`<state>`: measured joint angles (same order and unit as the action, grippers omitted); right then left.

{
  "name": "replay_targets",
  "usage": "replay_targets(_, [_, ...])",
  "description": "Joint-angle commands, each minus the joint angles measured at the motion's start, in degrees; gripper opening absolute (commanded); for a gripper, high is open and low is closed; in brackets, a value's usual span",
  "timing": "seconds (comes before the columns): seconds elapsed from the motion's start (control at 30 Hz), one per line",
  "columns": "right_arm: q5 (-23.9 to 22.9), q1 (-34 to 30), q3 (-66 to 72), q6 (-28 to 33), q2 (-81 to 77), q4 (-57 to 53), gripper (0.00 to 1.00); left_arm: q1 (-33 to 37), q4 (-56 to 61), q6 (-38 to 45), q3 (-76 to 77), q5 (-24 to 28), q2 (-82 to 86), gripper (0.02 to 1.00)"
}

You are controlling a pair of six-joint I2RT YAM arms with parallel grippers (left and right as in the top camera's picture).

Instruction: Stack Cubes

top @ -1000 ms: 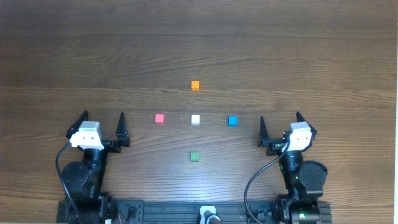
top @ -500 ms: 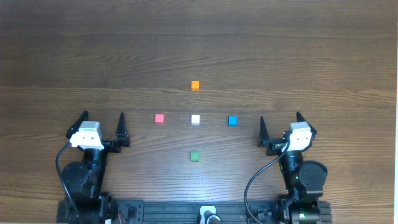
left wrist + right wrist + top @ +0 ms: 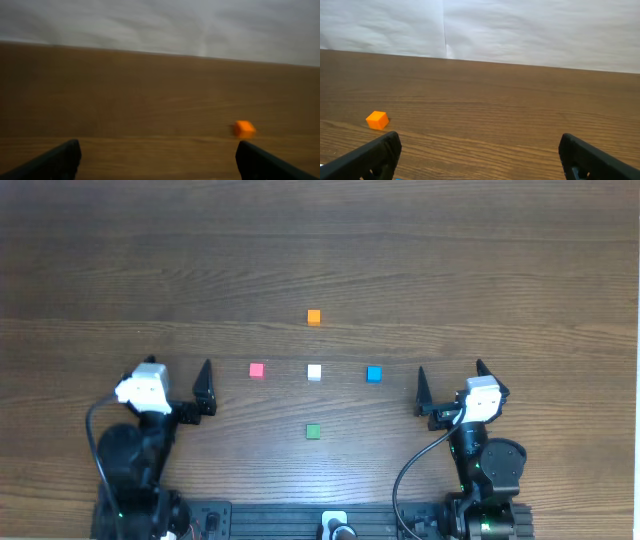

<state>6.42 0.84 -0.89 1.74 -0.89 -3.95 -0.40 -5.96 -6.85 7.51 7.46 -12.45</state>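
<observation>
On the table [image 3: 500, 260], pink cube [image 3: 257, 370], white cube [image 3: 315, 372], blue cube [image 3: 374, 374] align sideways.

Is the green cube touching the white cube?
No, the green cube sits apart from the white cube, with bare table between them.

A dark wood-grain counter [image 3: 320, 240] carries five small cubes, all apart from one another. Three sit in a row across the middle: a pink cube [image 3: 257, 370] at the left, a white cube [image 3: 315, 372] in the centre, and a blue cube [image 3: 374, 374] at the right. An orange cube [image 3: 314, 317] lies farther off than the white one, and a green cube [image 3: 313, 432] lies nearer.
</observation>
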Motion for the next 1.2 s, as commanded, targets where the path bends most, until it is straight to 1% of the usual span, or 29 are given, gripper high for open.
replay_targets(0.03, [0.8,0.3,0.6,0.1,0.6,0.3,0.993,-3.3,-6.8,-4.6,16.1,6.1,-15.1,0.998])
replay_targets(0.07, [0.8,0.3,0.6,0.1,0.6,0.3,0.991,-4.4,-11.1,-5.6,20.9,6.6,-20.2,0.998])
replay_targets(0.27, [0.8,0.3,0.6,0.1,0.6,0.3,0.991,-9.2,-28.5,-8.7,37.5,6.6,-40.0,0.998])
replay_targets(0.3, [0.8,0.3,0.6,0.1,0.6,0.3,0.993,-11.2,-33.3,-8.7,41.8,6.6,-45.9,0.993])
replay_targets(0.4, [0.8,0.3,0.6,0.1,0.6,0.3,0.993,-14.6,-37.5,-11.9,45.7,3.9,-53.2,0.993])
replay_targets(0.47, [0.8,0.3,0.6,0.1,0.6,0.3,0.991,-18.3,-38.5,-16.3,46.8,0.6,-59.2,0.996])
replay_targets(0.53, [0.8,0.3,0.6,0.1,0.6,0.3,0.993,-20.4,-38.6,-18.8,46.8,-0.5,-62.2,0.991])
replay_targets(0.63, [0.8,0.3,0.6,0.1,0.6,0.3,0.991,-23.5,-39.1,-23.4,46.8,-3.7,-66.7,0.996])
replay_targets(0.77, [0.8,0.3,0.6,0.1,0.6,0.3,0.993,-26.6,-39.1,-26.7,46.8,-7.9,-72.0,0.993])
replay_targets(0.97, [0.8,0.3,0.6,0.1,0.6,0.3,0.993,-28.3,-37.2,-28.4,46.8,-11.9,-77.0,0.963])
replay_targets(1.1, [0.8,0.3,0.6,0.1,0.6,0.3,0.993,-28.3,-36.2,-28.3,46.8,-13.9,-79.1,0.917])
replay_targets(1.13, [0.8,0.3,0.6,0.1,0.6,0.3,0.993,-28.3,-35.3,-27.9,46.8,-14.5,-80.0,0.895])
replay_targets(1.2, [0.8,0.3,0.6,0.1,0.6,0.3,0.991,-28.3,-34.1,-26.3,46.8,-14.6,-80.8,0.89])
